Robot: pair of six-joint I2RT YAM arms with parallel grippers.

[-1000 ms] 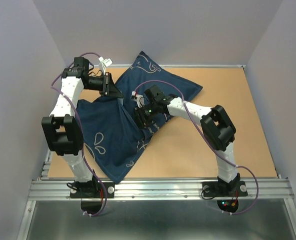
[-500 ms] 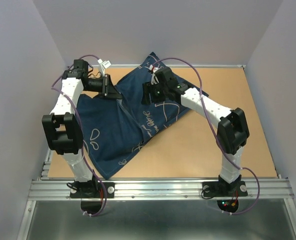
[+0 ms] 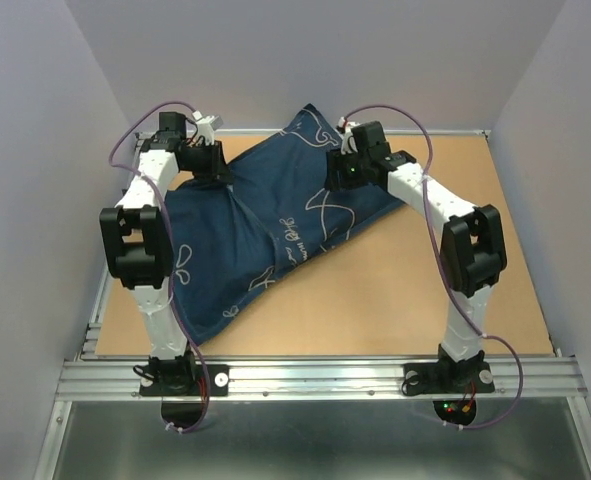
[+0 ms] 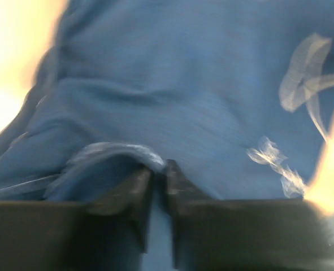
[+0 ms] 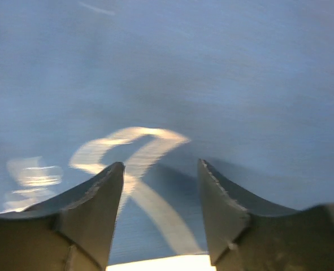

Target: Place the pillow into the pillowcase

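The navy pillowcase [image 3: 275,220] with white line drawings lies slantwise across the left and back of the table. Its far half looks plump and its near corner lies flat. The pillow is hidden. My left gripper [image 3: 215,165] is at the case's back left edge. In the left wrist view [image 4: 159,169] its jaws stand a narrow slit apart, and a pale hem fold [image 4: 116,152] rests against the left fingertip. My right gripper [image 3: 343,172] hovers over the case's far right part. In the right wrist view [image 5: 161,166] it is open over the printed cloth [image 5: 212,73], with nothing between its fingers.
The tan tabletop [image 3: 425,290] is bare to the right of the case. Grey walls close in the left, back and right sides. A metal rail [image 3: 315,375] runs along the near edge, where both arm bases stand.
My right gripper has opened and moved from the middle of the case to its far right part. My left gripper's jaws have parted slightly. The case now lies more spread out.
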